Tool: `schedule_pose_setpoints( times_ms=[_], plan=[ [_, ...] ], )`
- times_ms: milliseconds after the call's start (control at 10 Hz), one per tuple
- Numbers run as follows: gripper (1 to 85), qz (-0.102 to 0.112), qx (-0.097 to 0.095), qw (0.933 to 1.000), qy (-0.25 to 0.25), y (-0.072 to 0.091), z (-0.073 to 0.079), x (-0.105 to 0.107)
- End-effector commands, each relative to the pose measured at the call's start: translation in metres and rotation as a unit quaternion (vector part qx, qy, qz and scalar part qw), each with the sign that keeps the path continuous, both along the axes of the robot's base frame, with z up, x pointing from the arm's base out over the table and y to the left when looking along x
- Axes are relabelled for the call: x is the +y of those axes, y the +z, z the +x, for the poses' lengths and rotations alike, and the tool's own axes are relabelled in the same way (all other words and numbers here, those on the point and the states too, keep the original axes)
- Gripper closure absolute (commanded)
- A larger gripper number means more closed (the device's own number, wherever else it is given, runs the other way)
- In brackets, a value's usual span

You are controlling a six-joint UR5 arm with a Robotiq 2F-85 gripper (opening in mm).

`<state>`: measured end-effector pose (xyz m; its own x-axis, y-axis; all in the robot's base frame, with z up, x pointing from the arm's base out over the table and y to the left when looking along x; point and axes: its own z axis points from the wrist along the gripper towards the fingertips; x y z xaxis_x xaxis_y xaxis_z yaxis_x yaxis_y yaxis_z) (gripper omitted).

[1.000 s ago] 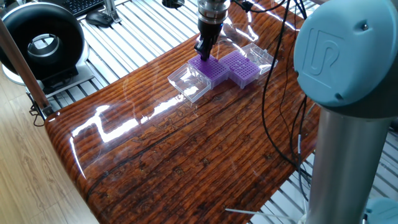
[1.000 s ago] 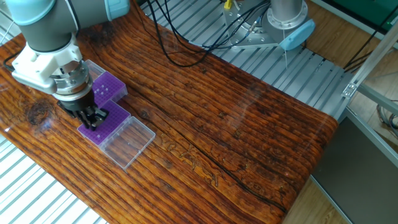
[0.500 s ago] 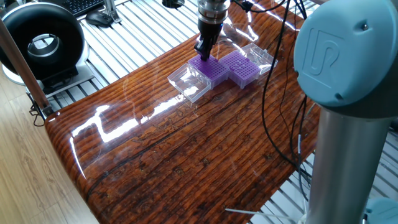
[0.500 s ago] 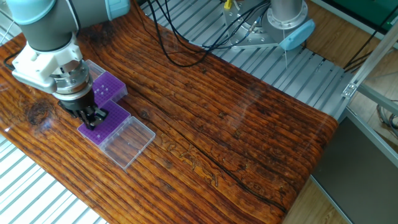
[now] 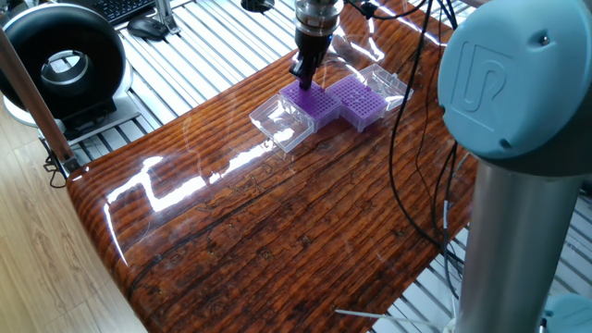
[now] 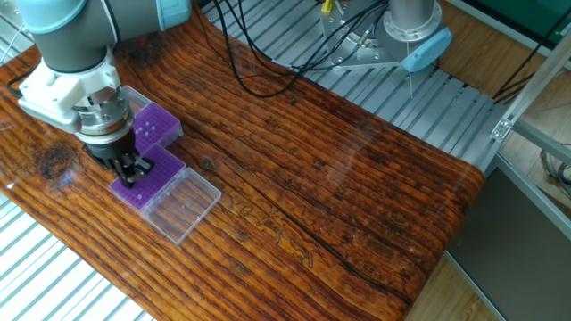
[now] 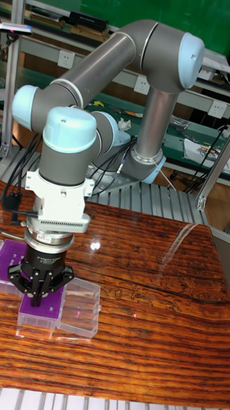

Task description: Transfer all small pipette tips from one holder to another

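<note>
End effector (image 6: pixel 131 168) sits low over purple rack (image 6: pixel 153 177); grip seemingly closed.

Bright, sharp; glare on table (image 5: pixel 185 185)

Glossy wooden table (image 5: pixel 277 231), green wall (image 7: pixel 103 0)

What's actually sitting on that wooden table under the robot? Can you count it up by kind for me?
Purple grid racks: 2
Clear plastic lids, open beside the racks: 2
Total: 4
The pipette tips are too small to count in these views.
</note>
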<state>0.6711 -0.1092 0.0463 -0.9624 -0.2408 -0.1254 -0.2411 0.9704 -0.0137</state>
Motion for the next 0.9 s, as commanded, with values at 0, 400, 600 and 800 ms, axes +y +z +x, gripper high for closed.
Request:
schedule_pose_setpoints(
  times_ms=[0, 400, 600, 800],
  plan=[
    [84.7, -0.002, -0.005, 0.9999, -0.015, 0.007, 0.000, -0.004],
    [84.7, -0.009, -0.005, 0.9992, -0.039, 0.018, -0.004, -0.005],
    [84.7, -0.009, -0.010, 0.9987, -0.049, 0.024, -0.007, -0.005],
    [84.7, -0.013, -0.015, 0.9984, -0.052, 0.028, -0.006, -0.008]
  ],
)
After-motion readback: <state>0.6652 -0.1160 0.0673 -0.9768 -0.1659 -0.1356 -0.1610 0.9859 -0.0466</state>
